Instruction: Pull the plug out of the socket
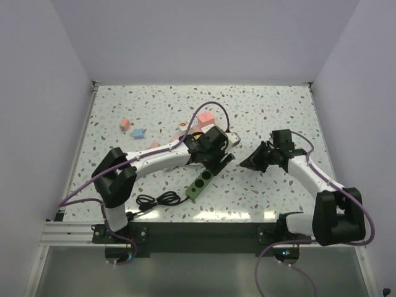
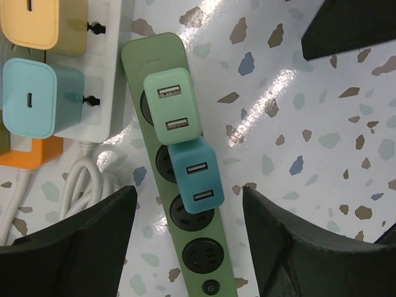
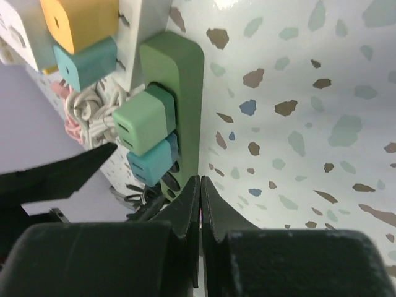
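Observation:
A green power strip (image 2: 139, 59) lies on the speckled table, its socket row holding a light green plug (image 2: 172, 108) and a teal plug (image 2: 195, 179) side by side. My left gripper (image 2: 185, 241) hangs open over the strip's plugged end. Its fingers (image 2: 80, 238) straddle the strip at the teal plug and touch nothing. The top view shows the left gripper (image 1: 213, 156) above the strip (image 1: 199, 185). My right gripper (image 3: 200, 189) is shut on nothing, its tip close beside the strip's (image 3: 179, 68) long edge near the teal plug (image 3: 151, 161) and the light green plug (image 3: 139, 120).
A white power strip (image 2: 108, 68) lies left of the green one with a yellow plug (image 2: 31, 21) and a light blue plug (image 2: 34, 96), plus a coiled white cable (image 2: 80, 179). A black cable (image 1: 154, 199) lies near the front edge. Small pink blocks (image 1: 206, 117) sit farther back.

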